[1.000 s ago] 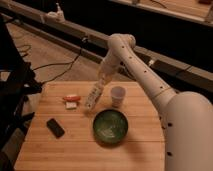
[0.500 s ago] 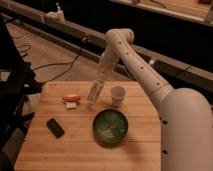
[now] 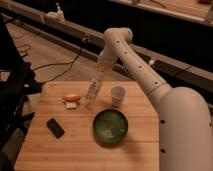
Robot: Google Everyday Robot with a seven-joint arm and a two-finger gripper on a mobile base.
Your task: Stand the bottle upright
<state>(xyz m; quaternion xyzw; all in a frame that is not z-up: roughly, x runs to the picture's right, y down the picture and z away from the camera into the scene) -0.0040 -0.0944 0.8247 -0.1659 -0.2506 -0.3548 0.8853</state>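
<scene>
The end effector is over the far middle of the table (image 3: 60, 150), tilted. Its long axis leans with the upper end to the far right and the lower end to the near left, well above the wood. The end effector (image 3: 98, 75) comes down from above and is closed. A white cup (image 3: 117, 95) stands just to its right, contents hidden. The green bowl (image 3: 110, 126) nearer holds pale flecks. A black device (image 3: 55, 127) lies at the left.
</scene>
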